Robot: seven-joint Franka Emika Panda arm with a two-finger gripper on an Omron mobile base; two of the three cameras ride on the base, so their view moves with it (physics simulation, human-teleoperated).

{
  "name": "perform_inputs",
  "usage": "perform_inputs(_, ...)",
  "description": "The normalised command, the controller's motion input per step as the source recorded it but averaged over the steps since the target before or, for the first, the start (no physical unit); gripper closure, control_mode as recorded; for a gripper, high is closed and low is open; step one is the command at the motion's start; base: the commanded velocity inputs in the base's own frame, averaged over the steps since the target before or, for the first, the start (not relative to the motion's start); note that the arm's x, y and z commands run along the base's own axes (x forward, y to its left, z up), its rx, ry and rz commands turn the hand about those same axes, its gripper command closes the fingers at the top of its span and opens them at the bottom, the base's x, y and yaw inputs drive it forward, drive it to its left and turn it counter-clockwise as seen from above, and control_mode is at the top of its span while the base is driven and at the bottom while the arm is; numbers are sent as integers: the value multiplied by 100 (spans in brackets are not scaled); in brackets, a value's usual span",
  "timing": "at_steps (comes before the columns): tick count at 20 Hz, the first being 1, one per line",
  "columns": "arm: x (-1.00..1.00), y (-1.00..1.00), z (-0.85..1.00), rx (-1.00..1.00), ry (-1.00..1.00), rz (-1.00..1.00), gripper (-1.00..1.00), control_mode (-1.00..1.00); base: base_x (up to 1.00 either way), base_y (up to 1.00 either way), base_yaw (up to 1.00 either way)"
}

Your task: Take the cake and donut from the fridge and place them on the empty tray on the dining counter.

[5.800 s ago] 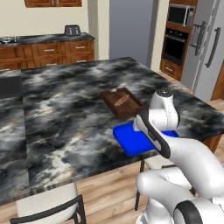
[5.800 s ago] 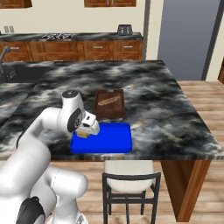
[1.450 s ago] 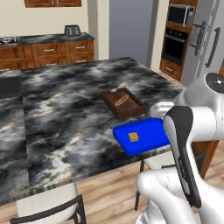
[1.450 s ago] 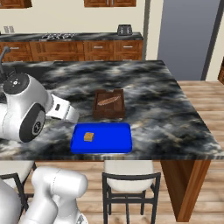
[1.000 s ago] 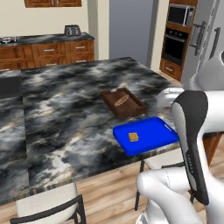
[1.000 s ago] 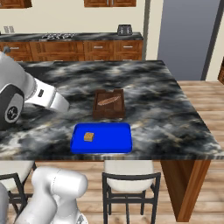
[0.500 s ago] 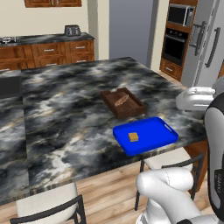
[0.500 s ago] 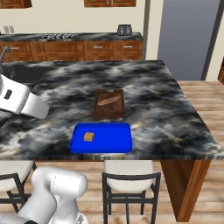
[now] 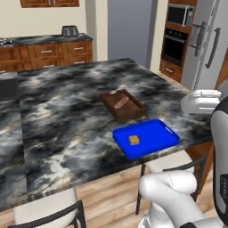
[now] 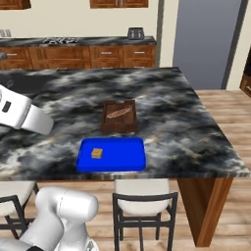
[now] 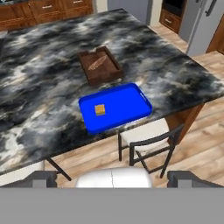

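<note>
The cake [image 9: 133,140] [image 10: 96,153] [image 11: 100,109], a tiny tan square, lies on the left part of the blue tray [image 9: 153,136] [image 10: 122,156] [image 11: 124,103]. That tray rests near the front edge of the black marble dining counter [image 9: 58,111] [image 10: 171,108] [image 11: 43,87]. My gripper [image 11: 113,178] is raised high and back from the counter, looking down on the tray; its fingertips [image 11: 43,177] stand wide apart, open and empty. The silver fridge [image 9: 209,44] [image 11: 203,19] stands far to the right. The donut is out of view.
A dark brown wooden tray [image 9: 122,104] [image 10: 119,116] [image 11: 98,65] with a bread loaf sits just behind the blue one. Chairs [image 10: 142,201] [image 11: 146,142] stand under the counter's front edge. The black wall oven [image 9: 176,40] is beside the fridge; a toaster [image 9: 69,30] sits on the far cabinet counter.
My arm has lifted off the tray and swung back and away from the counter. The cake has gone from my gripper onto the blue tray.
</note>
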Motion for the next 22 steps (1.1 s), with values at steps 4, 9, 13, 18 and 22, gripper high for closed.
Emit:
perform_inputs(4, 0, 0, 0, 0, 0, 0, -100, 100, 26, -100, -19)
perform_inputs(9, 0, 0, 0, 0, 0, 0, -100, 100, -100, -35, -10)
perform_inputs(13, 0, 0, 0, 0, 0, 0, -100, 100, -73, -36, -17)
perform_inputs(18, 0, 0, 0, 0, 0, 0, -100, 100, 25, -100, -7)
perform_inputs(22, 0, 0, 0, 0, 0, 0, -100, 100, 64, -100, 0)
